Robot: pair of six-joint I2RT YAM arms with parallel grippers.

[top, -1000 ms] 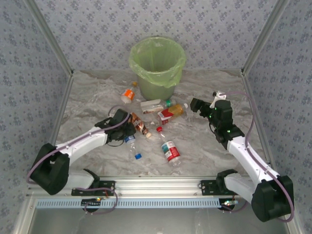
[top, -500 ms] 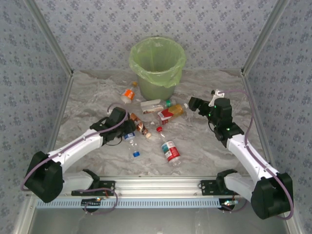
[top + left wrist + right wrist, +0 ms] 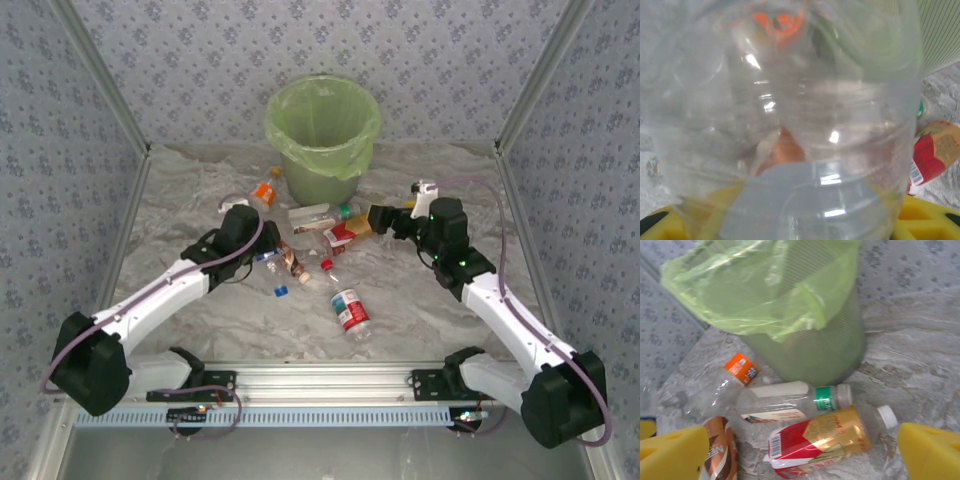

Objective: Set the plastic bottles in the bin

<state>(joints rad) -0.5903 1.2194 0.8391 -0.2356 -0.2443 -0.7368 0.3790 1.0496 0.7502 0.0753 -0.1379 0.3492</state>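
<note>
While around bottle (image 3: 805, 150), left end effector (image 3: 265, 253) near bin (image 3: 325, 172).

- bin (image 3: 325, 175): pale green, round, lined with a green bag; is being seen upright at the far middle.
- orange bottle (image 3: 264, 190): is lying flat, left of the bin's base.
- white bottle (image 3: 318, 216): green cap; is lying just before the bin.
- red-yellow bottle (image 3: 350, 230): white cap; is lying just beside the white bottle.
- brown bottle (image 3: 290, 260): is lying nearer, to the left.
- blue-cap bottle (image 3: 272, 276): clear; is being held by the left gripper (image 3: 260, 260).
- red-cap bottle (image 3: 347, 305): red label; is lying alone, nearest.
</note>
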